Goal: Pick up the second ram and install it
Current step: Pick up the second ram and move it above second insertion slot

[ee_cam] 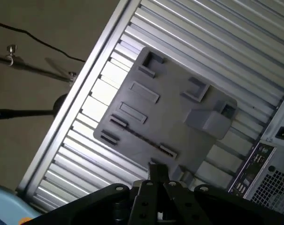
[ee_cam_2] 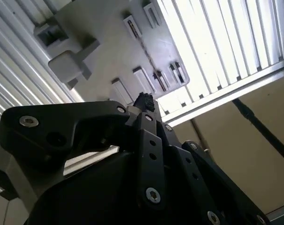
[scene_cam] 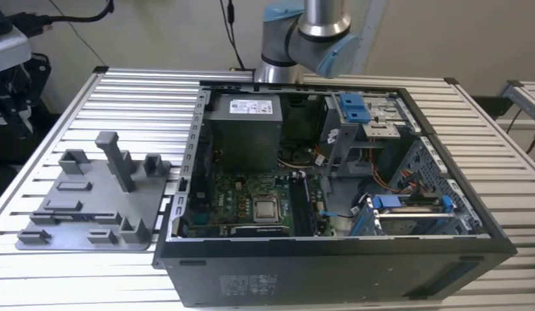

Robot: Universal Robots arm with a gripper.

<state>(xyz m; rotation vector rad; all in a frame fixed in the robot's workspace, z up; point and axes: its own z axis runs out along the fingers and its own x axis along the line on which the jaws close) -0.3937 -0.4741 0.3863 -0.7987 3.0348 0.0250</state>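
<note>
I have the gripper [ee_cam: 157, 172] hanging over the grey fixture tray [ee_cam: 174, 112], its tip lined up with one tray edge in both wrist views. The fingertips [ee_cam_2: 144, 100] look pressed together, tip to tip. The tray lies on the slatted table [scene_cam: 146, 91] near the table's edge at the exterior view's left, just beside the open computer case [scene_cam: 337, 272] in the table's middle. The second ram I cannot pick out for certain — thin dark strips [ee_cam: 117, 123] sit in slots near the tray's edge, too small to tell. The green motherboard [scene_cam: 237, 188] lies on the case floor, and the arm [scene_cam: 306, 32] rises behind the case at the table's far edge.
</note>
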